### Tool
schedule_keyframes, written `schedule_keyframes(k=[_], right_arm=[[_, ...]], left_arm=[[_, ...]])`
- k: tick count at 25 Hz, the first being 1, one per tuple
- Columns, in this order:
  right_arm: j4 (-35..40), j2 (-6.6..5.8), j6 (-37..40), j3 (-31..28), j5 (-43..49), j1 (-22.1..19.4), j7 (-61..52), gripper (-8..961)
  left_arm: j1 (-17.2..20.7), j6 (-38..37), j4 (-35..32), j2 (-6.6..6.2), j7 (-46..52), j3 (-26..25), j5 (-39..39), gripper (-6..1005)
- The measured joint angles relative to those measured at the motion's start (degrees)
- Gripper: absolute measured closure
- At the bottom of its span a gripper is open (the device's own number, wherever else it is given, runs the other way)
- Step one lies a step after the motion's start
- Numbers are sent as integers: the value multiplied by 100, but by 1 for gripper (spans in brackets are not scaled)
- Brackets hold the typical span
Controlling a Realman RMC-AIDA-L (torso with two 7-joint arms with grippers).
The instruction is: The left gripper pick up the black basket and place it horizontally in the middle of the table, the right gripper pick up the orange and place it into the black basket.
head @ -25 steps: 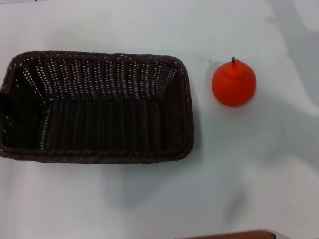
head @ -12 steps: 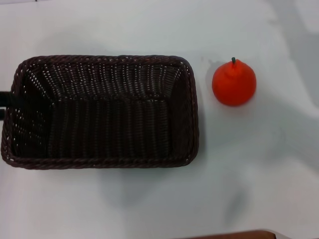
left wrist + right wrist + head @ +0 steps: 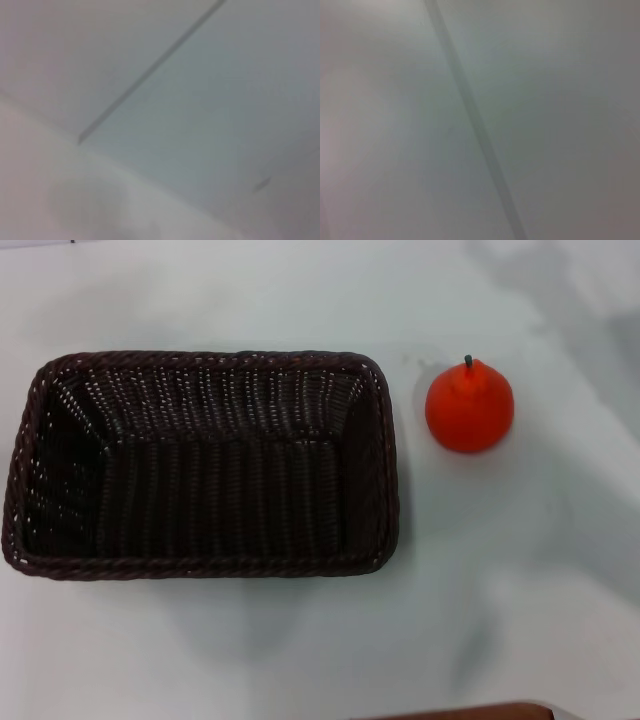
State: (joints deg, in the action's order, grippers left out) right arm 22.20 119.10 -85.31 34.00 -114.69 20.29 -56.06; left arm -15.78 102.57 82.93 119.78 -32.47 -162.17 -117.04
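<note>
The black basket (image 3: pixel 200 465) lies flat on the white table (image 3: pixel 300 660) in the head view, its long side running left to right, left of the middle. It is empty. The orange (image 3: pixel 469 406) stands upright on the table just to the right of the basket, apart from it, stem up. Neither gripper shows in the head view. The left wrist view and the right wrist view show only pale blurred surfaces with a dark line, and no fingers.
A brown edge (image 3: pixel 470 710) shows at the bottom of the head view. Faint shadows lie on the table at the upper right and below the basket. White table surface lies in front of and behind the basket.
The basket settled flat and shifted slightly right. The black left gripper part seen at the basket's left rim has withdrawn out of view. The orange has not moved.
</note>
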Motion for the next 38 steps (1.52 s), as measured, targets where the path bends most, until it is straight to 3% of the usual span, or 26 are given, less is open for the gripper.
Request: schedule_keyframes(k=[5, 11, 17, 23, 38], right_arm=[[463, 19, -28, 38, 1171, -188, -520, 94], [489, 40, 73, 65, 2072, -249, -691, 103], [457, 55, 593, 72, 2794, -185, -947, 121], [403, 76, 952, 183, 3052, -22, -951, 139], [234, 73, 1955, 1508, 3068, 360, -1117, 185]], left_arm=[[302, -276, -146, -8, -639, -248, 663, 195], [525, -601, -193, 226, -1155, -258, 1021, 197], [577, -680, -420, 260, -1209, -255, 1294, 198], [517, -623, -598, 313, -1263, -238, 1572, 200], [507, -532, -869, 388, -1327, -243, 2029, 201]])
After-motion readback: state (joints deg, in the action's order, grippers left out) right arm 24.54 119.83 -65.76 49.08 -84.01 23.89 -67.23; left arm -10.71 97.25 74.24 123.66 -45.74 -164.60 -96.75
